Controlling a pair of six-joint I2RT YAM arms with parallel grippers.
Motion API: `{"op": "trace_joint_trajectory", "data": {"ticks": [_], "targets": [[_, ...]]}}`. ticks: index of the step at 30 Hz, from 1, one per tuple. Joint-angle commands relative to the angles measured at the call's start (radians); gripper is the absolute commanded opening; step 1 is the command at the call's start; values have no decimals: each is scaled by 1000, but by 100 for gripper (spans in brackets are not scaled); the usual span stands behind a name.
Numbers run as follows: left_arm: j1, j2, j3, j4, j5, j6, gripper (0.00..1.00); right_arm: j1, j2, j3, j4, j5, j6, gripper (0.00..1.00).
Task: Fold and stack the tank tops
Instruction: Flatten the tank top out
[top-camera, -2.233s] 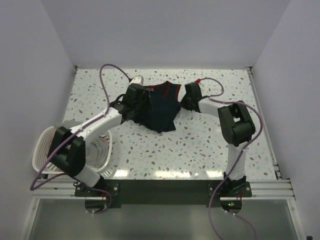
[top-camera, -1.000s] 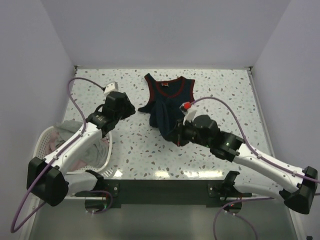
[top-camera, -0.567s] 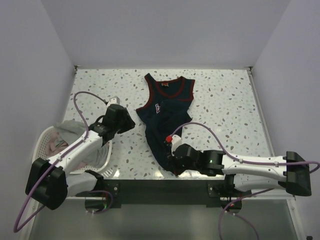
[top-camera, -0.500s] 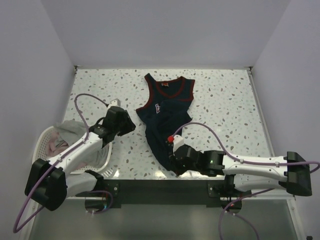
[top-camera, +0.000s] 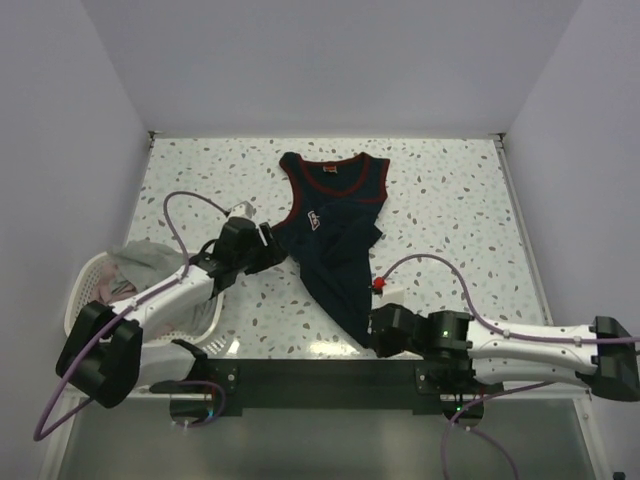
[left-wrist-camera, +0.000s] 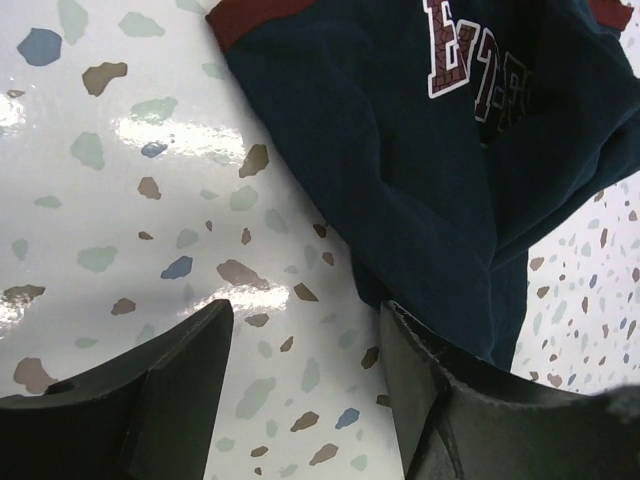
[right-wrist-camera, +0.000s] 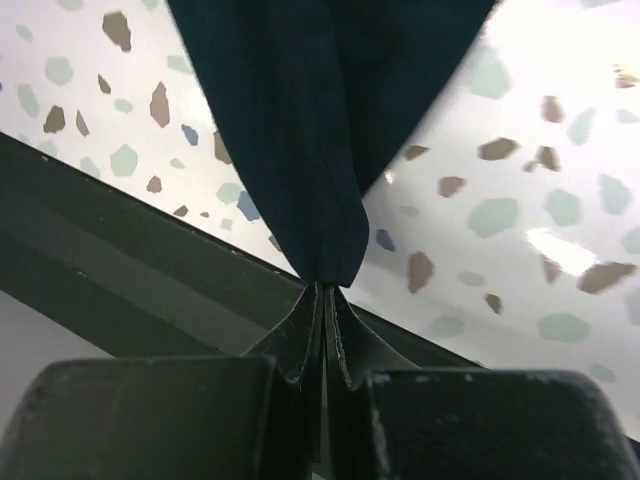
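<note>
Within the last two seconds the right gripper (top-camera: 372, 338), jaws clenched on the hem of the navy jersey (top-camera: 335, 235), dragged it to the near edge of the surface (top-camera: 450, 200) and drew the cloth out long. The left gripper (top-camera: 274, 248) came across to the jersey's left side, jaws apart and grasping nothing. We judged the jersey spread but not yet folded. The white basket (top-camera: 78, 290) held a grey top (top-camera: 140, 262).

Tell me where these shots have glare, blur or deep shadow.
Left wrist view: bright glare patches on the terrazzo table, navy jersey lettering sharp. Right wrist view: glare washes out the table's upper right, and the right gripper, shut on the jersey, is soft-focused near the lens. Top external view: even light, a reflected strip along the table's near edge, only faint shadows.
</note>
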Motion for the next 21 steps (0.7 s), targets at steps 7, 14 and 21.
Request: {"op": "trace_joint_trajectory", "data": {"ticks": [7, 14, 21], "targets": [[22, 150, 76, 63, -57, -29, 74, 86, 563, 420, 392, -123, -250, 0], [95, 434, 315, 57, -94, -12, 75, 84, 791, 773, 319, -84, -391, 29], [106, 635, 518, -1, -104, 21, 57, -33, 609, 715, 187, 77, -361, 63]]}}
